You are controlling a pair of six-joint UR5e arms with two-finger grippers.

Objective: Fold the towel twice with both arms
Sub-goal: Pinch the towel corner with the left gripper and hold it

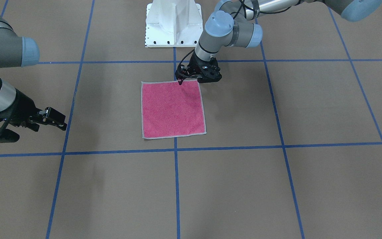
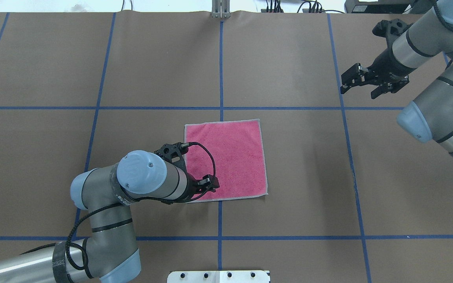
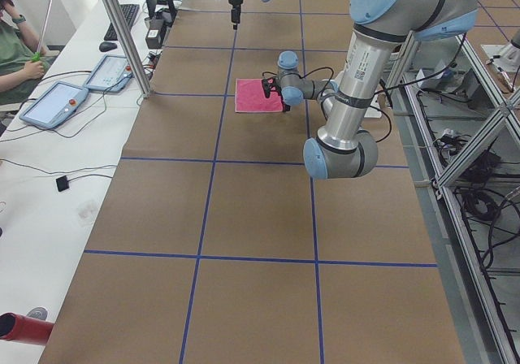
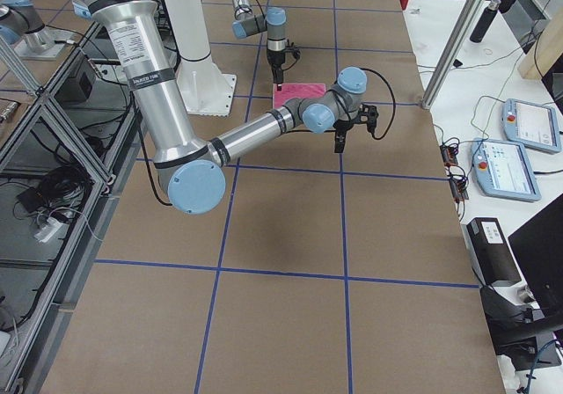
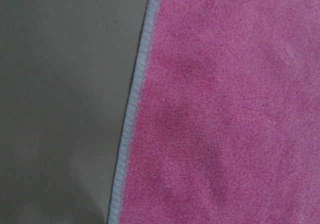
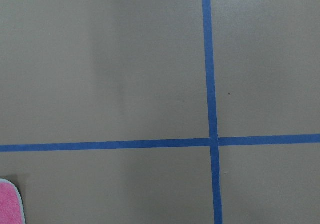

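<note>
The towel (image 2: pixel 230 157) lies flat on the table (image 2: pixel 309 204), pink face up. We place the left gripper (image 1: pixel 191 79) at the towel's robot-side left corner, its opening indiscernible. The right gripper (image 2: pixel 360 87), fingers apart, hangs well beyond the towel's far right corner.

You've got a pink towel (image 2: pixel 230 157) with a light grey stitched edge on a brown tabletop (image 2: pixel 309 177) gridded with blue tape lines (image 2: pixel 289 108). The left arm (image 2: pixel 104 220) and right arm (image 2: pixel 446 94) are silver-grey with light blue caps; the left hand (image 1: pixel 181 80) and right hand (image 2: pixel 358 92) are black. The base (image 1: pixel 172 23) is white.
</note>
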